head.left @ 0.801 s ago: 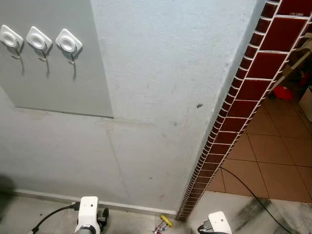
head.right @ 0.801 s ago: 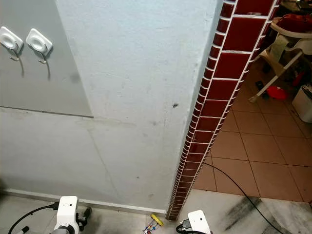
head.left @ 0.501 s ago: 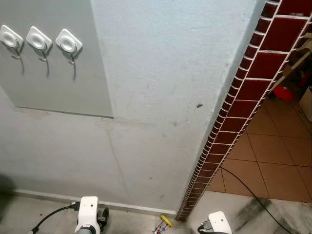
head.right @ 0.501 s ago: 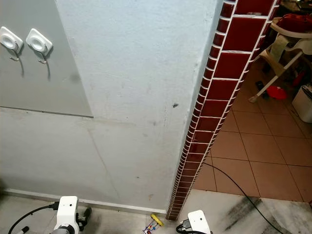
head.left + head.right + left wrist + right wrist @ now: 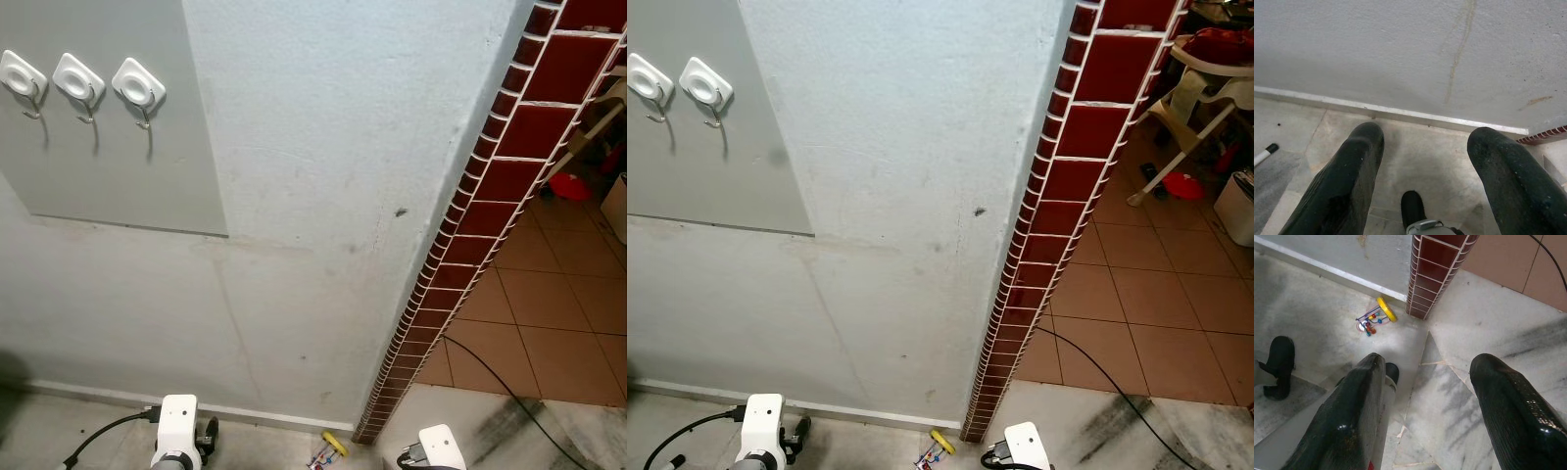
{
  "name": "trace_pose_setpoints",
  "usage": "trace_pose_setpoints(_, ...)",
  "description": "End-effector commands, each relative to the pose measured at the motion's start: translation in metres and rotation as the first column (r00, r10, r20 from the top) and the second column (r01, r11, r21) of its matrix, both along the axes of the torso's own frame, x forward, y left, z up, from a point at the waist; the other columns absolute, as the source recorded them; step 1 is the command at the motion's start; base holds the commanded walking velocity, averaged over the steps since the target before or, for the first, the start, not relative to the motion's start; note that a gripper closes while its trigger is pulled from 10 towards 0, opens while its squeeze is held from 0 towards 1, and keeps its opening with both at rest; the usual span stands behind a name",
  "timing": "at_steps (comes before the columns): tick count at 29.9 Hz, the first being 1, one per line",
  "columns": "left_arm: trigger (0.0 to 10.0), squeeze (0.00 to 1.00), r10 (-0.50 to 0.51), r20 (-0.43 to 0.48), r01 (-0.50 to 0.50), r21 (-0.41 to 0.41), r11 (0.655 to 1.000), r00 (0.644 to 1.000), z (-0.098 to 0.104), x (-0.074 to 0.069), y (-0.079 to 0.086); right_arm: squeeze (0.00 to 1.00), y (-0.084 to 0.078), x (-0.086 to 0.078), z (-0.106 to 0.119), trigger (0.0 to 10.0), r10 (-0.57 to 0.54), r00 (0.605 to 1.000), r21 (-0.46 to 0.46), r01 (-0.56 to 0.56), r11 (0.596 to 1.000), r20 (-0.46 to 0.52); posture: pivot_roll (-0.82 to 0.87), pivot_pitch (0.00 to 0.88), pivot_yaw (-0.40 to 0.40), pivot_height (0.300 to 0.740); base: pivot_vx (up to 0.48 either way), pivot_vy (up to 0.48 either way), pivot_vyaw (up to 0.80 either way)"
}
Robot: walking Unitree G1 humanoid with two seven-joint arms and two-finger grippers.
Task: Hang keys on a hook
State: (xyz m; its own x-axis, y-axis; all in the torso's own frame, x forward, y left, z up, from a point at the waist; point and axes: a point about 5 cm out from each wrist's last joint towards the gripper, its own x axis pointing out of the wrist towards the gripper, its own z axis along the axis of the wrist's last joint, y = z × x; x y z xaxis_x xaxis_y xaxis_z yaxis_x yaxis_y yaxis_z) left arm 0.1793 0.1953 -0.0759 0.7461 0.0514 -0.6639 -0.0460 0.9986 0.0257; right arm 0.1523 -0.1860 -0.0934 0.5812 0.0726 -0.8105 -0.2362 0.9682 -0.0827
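Where the pale plastered wall (image 5: 323,196) meets the floor, a bunch of keys (image 5: 1374,319) with a yellow ring and small coloured beads lies on the marbled floor (image 5: 1459,382), just beside the foot of a dark red tiled pillar edge (image 5: 490,186) and close to the white skirting strip (image 5: 1391,111). High on the wall, on a smoother grey panel (image 5: 118,166), three white square hooks sit in a row: the left hook (image 5: 20,73), the middle hook (image 5: 78,78) and the right hook (image 5: 138,85), each with a small metal prong hanging below it and nothing on any of them. Beyond the pillar the floor changes to terracotta tiles (image 5: 549,333), crossed by a thin black cable (image 5: 490,377), with a pale chair frame (image 5: 1205,88) and a red object (image 5: 570,186) farther off. Both arms hang low, well below the hooks, their white wrists showing at the lower edge of the head views. The left tool (image 5: 1425,161) has its two black fingers spread wide with nothing between them, pointing down at the floor by the skirting. The right tool (image 5: 1427,396) is likewise spread and holds nothing; it hangs above the marbled floor, and the keys lie apart from it near the pillar base. A black foot (image 5: 1278,367) stands on the floor to one side.
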Motion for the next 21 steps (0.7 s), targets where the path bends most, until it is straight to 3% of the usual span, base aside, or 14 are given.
trace_pose_setpoints(1, 10.0, 0.00, 0.027, -0.178, -0.031, -0.019, 0.999, 0.984, -0.0145, -0.0246, 0.0086, 0.00, 0.0052, 0.0190, 0.0040, 10.0, -0.032, 0.999, -0.039, 0.031, 0.999, -0.033, -0.08, 0.000, -0.012, 0.740, 0.000, 0.000, 0.00)
trace_pose_setpoints(21, 10.0, 0.00, 0.027, -0.179, -0.030, -0.014, 0.999, 0.984, -0.0145, -0.0246, 0.0091, 0.00, 0.0056, 0.0153, 0.0018, 10.0, -0.049, 0.997, -0.027, 0.047, 0.999, -0.065, -0.08, 0.000, -0.012, 0.740, 0.000, 0.000, 0.00)
